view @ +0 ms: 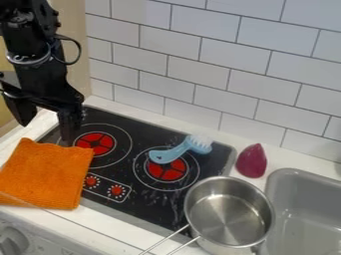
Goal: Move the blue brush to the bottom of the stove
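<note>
The gripper [47, 122] hangs at the left of the view, over the stove's left edge and just above the orange cloth, its two fingers spread apart with nothing between them. A light blue brush [178, 151] lies on the black stove top [143, 134], well to the gripper's right. Its white-bristled head points to the upper right, near the stove's back edge, and its rounded handle end rests over the upper part of the right red burner.
An orange cloth [47, 174] covers the stove's front left corner. A steel pot [230, 211] overlaps the stove's front right corner, handles toward the front. A dark pink object [251, 161] stands between stove and grey sink [306, 182]. White tiles [200, 55] rise behind.
</note>
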Tool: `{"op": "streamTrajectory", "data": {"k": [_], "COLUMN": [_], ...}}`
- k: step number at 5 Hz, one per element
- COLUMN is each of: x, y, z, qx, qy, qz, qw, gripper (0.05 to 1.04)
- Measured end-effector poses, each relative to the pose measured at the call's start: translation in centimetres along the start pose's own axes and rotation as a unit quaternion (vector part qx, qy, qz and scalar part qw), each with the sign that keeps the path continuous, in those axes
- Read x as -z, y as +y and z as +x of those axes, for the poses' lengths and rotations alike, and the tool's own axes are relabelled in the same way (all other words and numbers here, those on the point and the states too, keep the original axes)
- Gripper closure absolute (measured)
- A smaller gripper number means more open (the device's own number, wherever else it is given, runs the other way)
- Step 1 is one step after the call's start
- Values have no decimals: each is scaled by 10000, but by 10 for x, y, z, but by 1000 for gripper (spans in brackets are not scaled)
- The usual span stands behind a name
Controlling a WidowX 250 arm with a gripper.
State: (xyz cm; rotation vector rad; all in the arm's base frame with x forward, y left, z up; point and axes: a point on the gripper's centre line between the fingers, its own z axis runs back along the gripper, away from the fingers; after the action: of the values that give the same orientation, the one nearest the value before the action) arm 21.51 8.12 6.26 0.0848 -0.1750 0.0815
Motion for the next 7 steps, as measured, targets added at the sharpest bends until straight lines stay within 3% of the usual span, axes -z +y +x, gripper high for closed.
{"op": "streamTrajectory", "data": {"k": [1,2,4,5,7], "x": [10,18,18,21,30], "y": [-5,-27,-53,-67,-98], "z": [-16,-7,37,57,88], "qx": [1,540,1424,2115,3332], "qy": [282,449,70,63,54], "qz": [-75,-227,-453,-612,-902], "qw": [9996,9973,9887,9755,9385], "gripper": [84,84,84,84,84]}}
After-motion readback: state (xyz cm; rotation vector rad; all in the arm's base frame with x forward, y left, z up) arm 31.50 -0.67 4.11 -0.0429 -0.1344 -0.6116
